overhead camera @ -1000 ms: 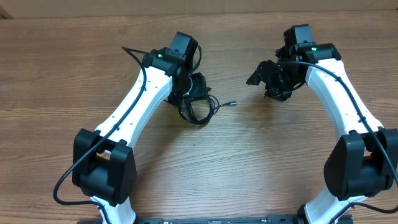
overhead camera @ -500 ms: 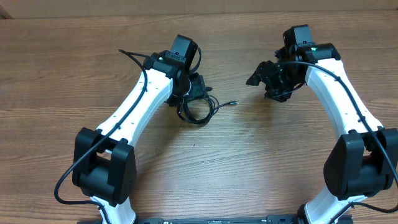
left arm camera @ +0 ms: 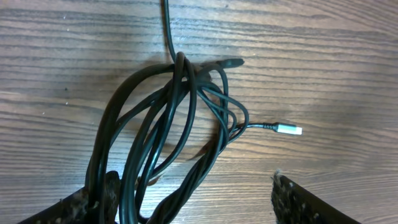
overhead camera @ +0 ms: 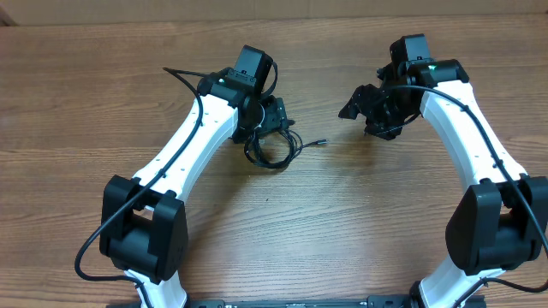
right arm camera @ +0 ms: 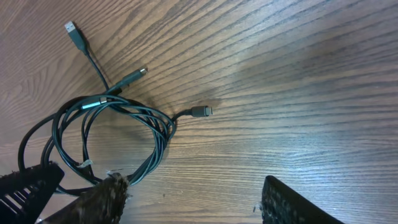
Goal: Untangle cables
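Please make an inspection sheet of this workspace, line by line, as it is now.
Surface: wooden table, bare wood grain.
Job's things: black cables in one tangled bundle on the table; silver plug sticking out.
Clutter: nothing seen.
Grippers: left gripper open, cable loops between its fingers; right gripper open, empty.
Cables: black wires run along both arms.
Surroundings: plain brown strip beyond the far table edge.
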